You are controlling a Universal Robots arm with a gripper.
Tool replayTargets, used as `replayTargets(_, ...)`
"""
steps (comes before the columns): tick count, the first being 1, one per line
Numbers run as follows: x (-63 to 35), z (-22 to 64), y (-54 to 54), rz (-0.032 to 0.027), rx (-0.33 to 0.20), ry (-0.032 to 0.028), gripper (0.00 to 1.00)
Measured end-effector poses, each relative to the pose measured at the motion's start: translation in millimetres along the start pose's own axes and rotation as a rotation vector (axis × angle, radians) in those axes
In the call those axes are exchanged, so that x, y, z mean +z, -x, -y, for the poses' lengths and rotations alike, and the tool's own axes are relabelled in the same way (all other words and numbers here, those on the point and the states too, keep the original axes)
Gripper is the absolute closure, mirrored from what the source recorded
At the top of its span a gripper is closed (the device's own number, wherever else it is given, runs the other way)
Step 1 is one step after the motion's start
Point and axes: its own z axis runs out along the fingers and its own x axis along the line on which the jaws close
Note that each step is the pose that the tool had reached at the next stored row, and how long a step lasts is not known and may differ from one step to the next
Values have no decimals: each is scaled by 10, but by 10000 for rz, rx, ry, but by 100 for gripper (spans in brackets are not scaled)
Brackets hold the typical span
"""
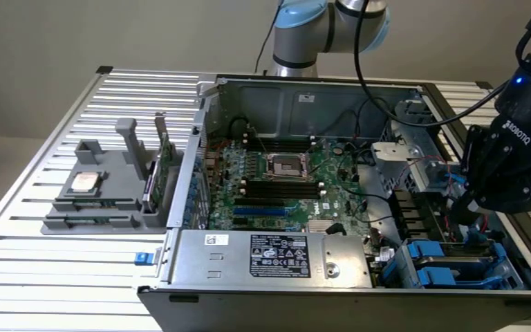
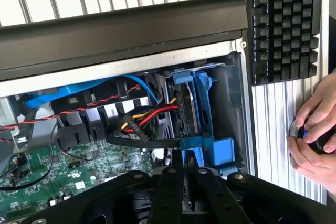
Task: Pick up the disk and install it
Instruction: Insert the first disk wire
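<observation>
The disk (image 2: 185, 109) stands on edge in the drive bay at a corner of the open computer case (image 1: 303, 104), its bright blue carrier frame (image 2: 203, 95) beside it. In the exterior view, the disk (image 1: 452, 257) lies low at the right, among blue carrier parts. My gripper (image 2: 187, 173) reaches down into this bay. Its black fingers (image 2: 170, 182) stand close together, at the end of the blue frame. The gripper (image 1: 474, 238) hangs from the black wrist at the exterior view's right.
Red, yellow and black cables (image 2: 149, 115) run beside the bay, next to the green motherboard (image 1: 284, 180). A grey fixture (image 1: 99, 200) holds a silver CPU chip (image 1: 85, 182) and a green card (image 1: 161, 166). A person's hands (image 2: 315, 129) rest beside a black keyboard (image 2: 286, 24).
</observation>
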Motion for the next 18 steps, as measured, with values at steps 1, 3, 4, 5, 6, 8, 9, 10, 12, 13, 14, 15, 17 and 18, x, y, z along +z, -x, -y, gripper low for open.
replayTargets(1, 0, 0, 0, 0, 0, -1, 89)
replayTargets(3, -2, 0, 0, -2, 0, -2, 89)
replayTargets(4, -2, 0, 0, -1, -1, -2, 89)
replayTargets(5, -3, 0, 1, 0, 0, -1, 89)
replayTargets(6, -4, 1, 1, 3, -1, -1, 89)
replayTargets(8, -8, 6, 3, 5, 0, 0, 87)
replayTargets(9, -10, 9, 4, 5, 0, 0, 80)
replayTargets(10, -12, 12, 5, 5, 0, 0, 75)
replayTargets(12, -14, 19, 7, 7, 0, 0, 69)
replayTargets(13, -15, 21, 7, 7, 0, 0, 69)
replayTargets(14, -18, 22, 8, 8, 0, 0, 62)
replayTargets(15, -24, 24, 10, 12, 0, 1, 62)
replayTargets(17, -36, 27, 12, 10, 1, 1, 62)
replayTargets(18, -48, 28, 15, 10, 1, 1, 62)
